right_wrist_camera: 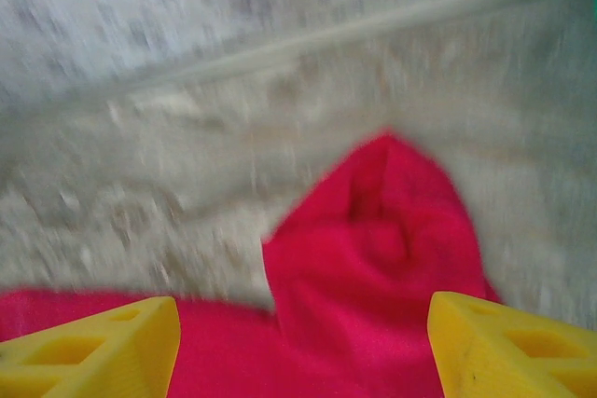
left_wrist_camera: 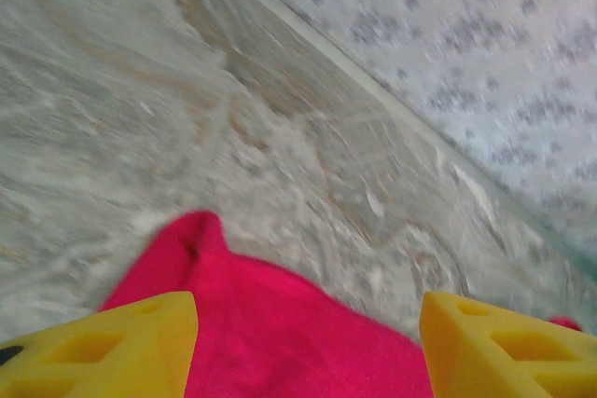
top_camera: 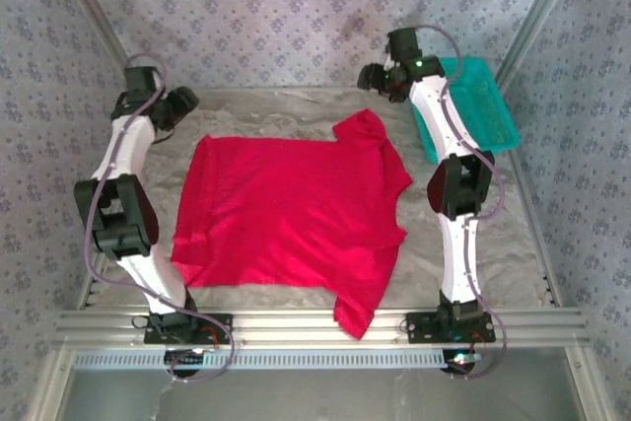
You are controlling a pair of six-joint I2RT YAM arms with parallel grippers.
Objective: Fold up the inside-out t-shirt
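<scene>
Listing by size, with the top view as the clock face.

Table (top_camera: 493, 253): pale marbled surface that bears everything below.

T-shirt (top_camera: 286, 214): bright red, spread flat at the table's centre. Its long axis runs from 9 to 3 o'clock, with the hem at 9 and the neck end at 3. One sleeve points toward 12 and the other toward 6, its tip reaching the near rail.

Basket (top_camera: 483, 110): teal mesh at 2 o'clock, apart from the cloth, just beside the right arm.

Left gripper (left_wrist_camera: 308, 361): stands at 10 o'clock of the shirt, over the far hem corner. The jaws are apart and hold nothing. The yellow fingers (left_wrist_camera: 103, 347) flank the red corner, which lies below and ahead.

Right gripper (right_wrist_camera: 303, 361): stands at 1 o'clock, over the far sleeve. The jaws are wide and hold nothing. The fingers (right_wrist_camera: 89, 347) flank the sleeve, whose tip points away toward 12.

Governing relation: each claw has its own piece of the far edge beneath it, the left nearer the hem corner and the right nearer the sleeve. Neither claw touches the cloth.

Judgement: the next fold probably needs both claws to come down on that far edge and carry it toward 6, across the long axis.
</scene>
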